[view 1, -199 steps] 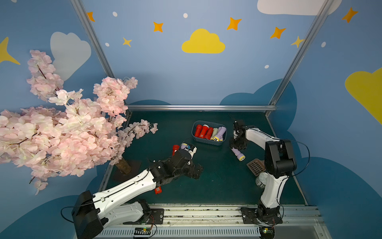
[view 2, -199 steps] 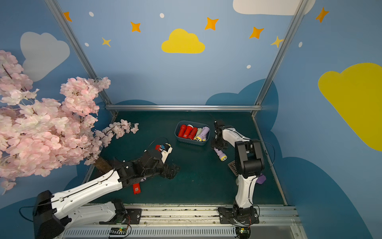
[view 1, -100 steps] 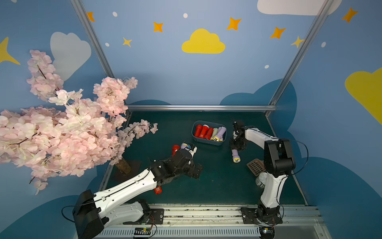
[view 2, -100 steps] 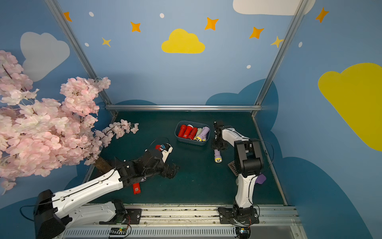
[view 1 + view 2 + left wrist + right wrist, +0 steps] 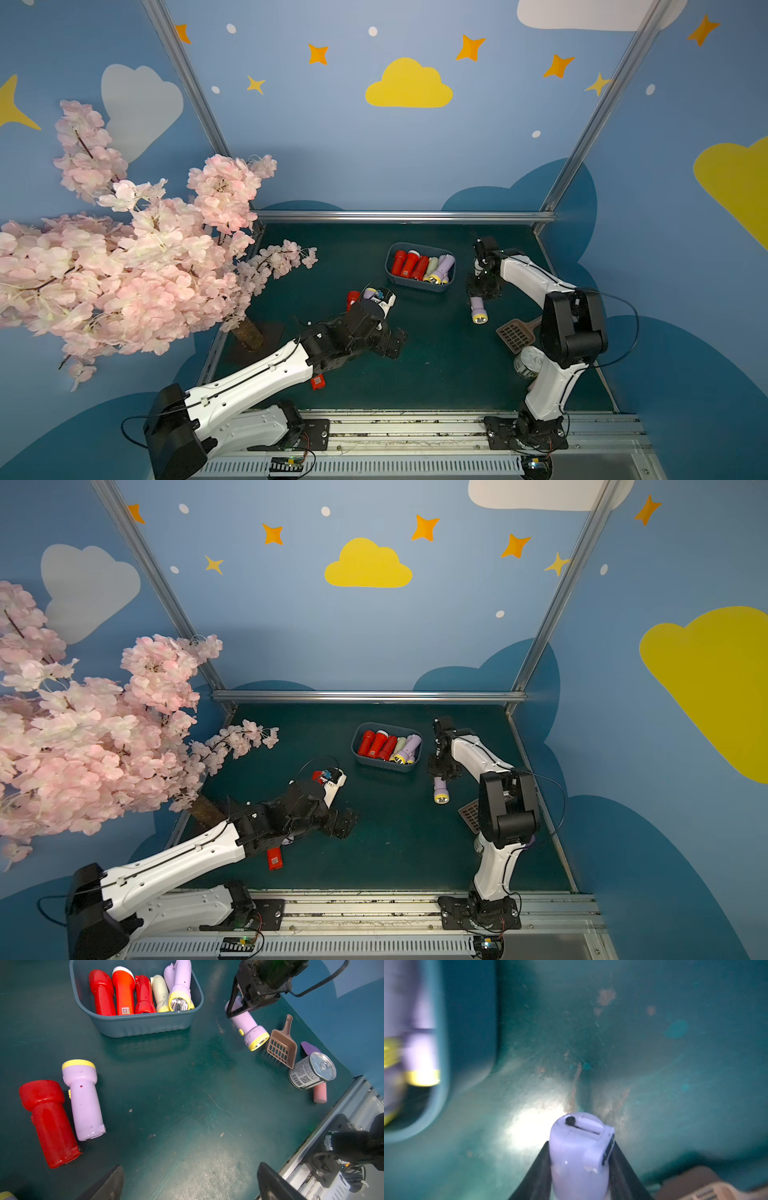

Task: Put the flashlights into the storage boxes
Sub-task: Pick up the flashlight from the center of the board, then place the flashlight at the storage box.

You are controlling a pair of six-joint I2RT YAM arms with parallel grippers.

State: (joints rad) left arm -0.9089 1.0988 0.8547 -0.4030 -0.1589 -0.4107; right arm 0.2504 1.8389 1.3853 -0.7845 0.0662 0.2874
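Right wrist view: the lilac flashlight [image 5: 579, 1157] is clamped at its tail end between the fingers of the right gripper [image 5: 580, 1147], just beside the blue-grey storage bin [image 5: 444, 1084]. In both top views its yellow head points toward the front edge of the table, and the bin holds red, pale and lilac flashlights [image 5: 419, 268]. The left gripper [image 5: 190, 1169] hovers with jaws wide apart near a red flashlight [image 5: 49, 1122] and a second lilac flashlight [image 5: 85, 1101] lying side by side.
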